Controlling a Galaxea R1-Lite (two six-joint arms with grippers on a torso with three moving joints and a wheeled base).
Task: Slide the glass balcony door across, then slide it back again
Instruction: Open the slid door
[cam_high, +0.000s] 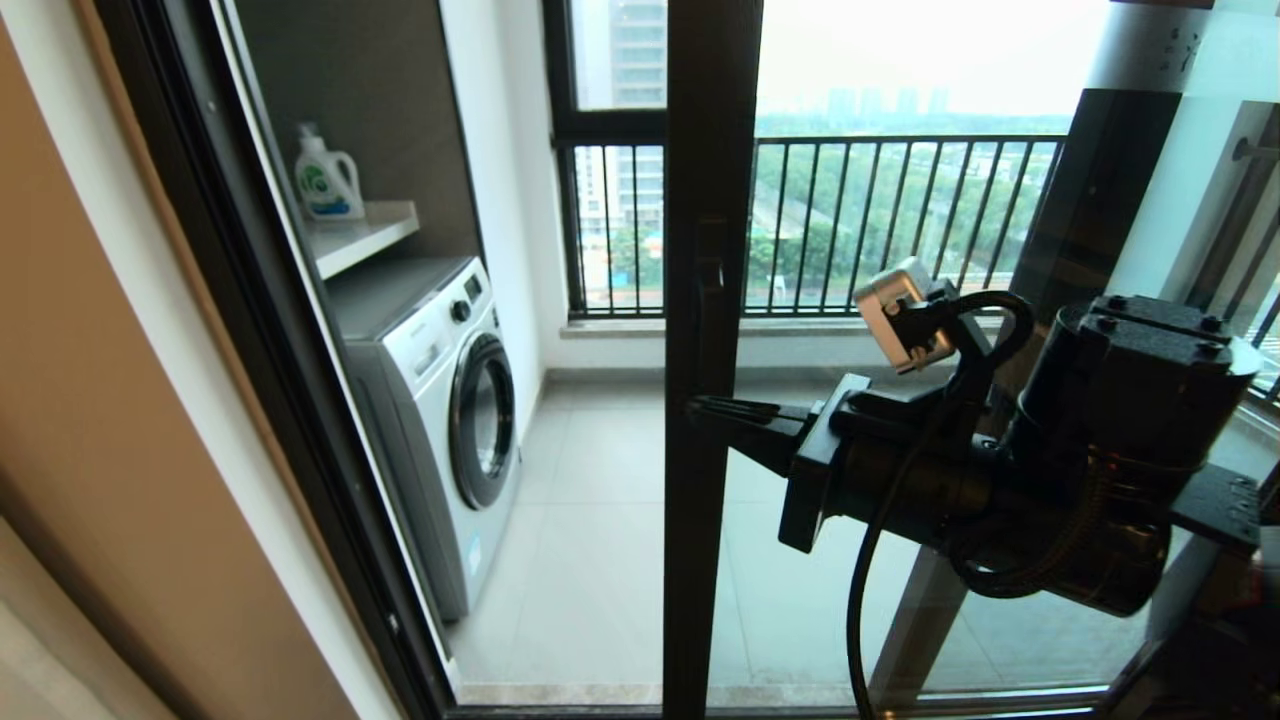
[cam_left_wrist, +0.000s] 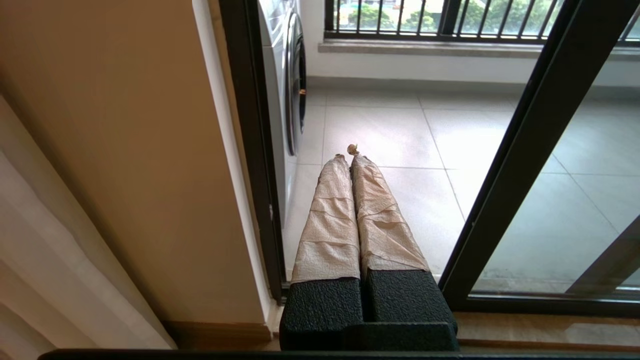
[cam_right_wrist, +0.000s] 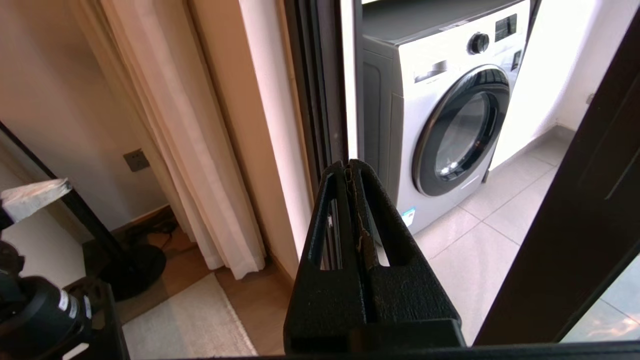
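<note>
The glass balcony door (cam_high: 712, 300) stands partly slid across, its dark upright frame at screen center in the head view, leaving a gap at 9 o'clock that shows the washing machine (cam_high: 455, 400) and a detergent bottle (cam_high: 326, 178) on the shelf above. The right gripper (cam_high: 715, 408) reaches from 3 o'clock, jaws clenched on nothing, tips at the frame's edge. The left gripper (cam_left_wrist: 347, 155), jaws clenched, points at the balcony floor (cam_left_wrist: 390, 135).

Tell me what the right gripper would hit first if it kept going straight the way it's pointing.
Probably the dark door jamb by the wall; the right gripper, shut, points across the open gap, just in front of the glass balcony door. Depth is unclear.
</note>
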